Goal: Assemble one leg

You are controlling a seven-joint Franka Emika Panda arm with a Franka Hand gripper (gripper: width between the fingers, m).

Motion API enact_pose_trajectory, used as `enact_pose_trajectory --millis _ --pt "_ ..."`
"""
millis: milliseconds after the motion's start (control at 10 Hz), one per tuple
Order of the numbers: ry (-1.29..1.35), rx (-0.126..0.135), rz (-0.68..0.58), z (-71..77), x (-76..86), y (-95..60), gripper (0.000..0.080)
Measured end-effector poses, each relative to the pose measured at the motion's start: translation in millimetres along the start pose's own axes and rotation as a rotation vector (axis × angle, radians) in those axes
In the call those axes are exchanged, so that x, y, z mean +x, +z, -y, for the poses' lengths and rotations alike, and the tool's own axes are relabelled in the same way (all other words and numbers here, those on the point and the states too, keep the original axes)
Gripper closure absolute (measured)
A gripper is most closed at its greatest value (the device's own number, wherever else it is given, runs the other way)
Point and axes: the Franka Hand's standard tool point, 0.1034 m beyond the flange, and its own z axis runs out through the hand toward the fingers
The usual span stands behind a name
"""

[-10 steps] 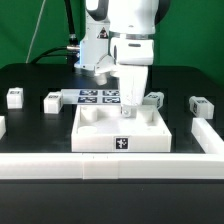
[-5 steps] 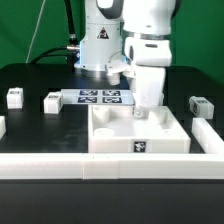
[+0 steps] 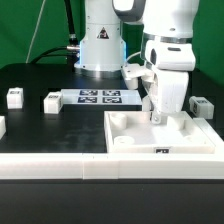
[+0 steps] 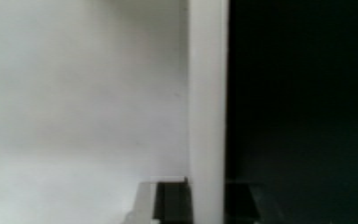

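Since a second before, my tool point(image 3: 156, 116) and the large white panel point(image 3: 190, 137) had both slid toward the exterior view's right across the black counter point(image 3: 40, 128), and the marker board point(image 3: 100, 97) showed more of itself beside my arm.

In the exterior view the tool pointed straight down, its tips at the panel's far rim, about midway along it. The nearest leg point(image 3: 201, 105) lay on the counter just past the panel's far rim, behind the tool and partly hidden by it, near it but apart from the tips. A second leg point(image 3: 51, 101) and a third leg point(image 3: 14, 97) lay well apart from the tool, off to the exterior view's left beyond the marker board.

In the wrist view the panel's white floor filled one side and black the other, with the raised rim point(image 4: 208, 90) running between them. One of the dark fingers point(image 4: 171, 205) stood close against that rim on the panel side. The other side was very dark, but the tool was nearly closed, pinching the rim.
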Motion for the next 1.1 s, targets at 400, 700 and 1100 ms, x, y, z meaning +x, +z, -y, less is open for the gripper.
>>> enact_pose_trajectory --millis 400,700,1100 --pt "0.021 0.002 0.005 -7.2 4.1 -0.3 0.0741" --pt "0.013 -0.009 0.002 -16.7 2.0 -0.4 0.0741" --pt "0.001 -0.006 -0.008 -15.8 -1.3 0.6 0.0740"
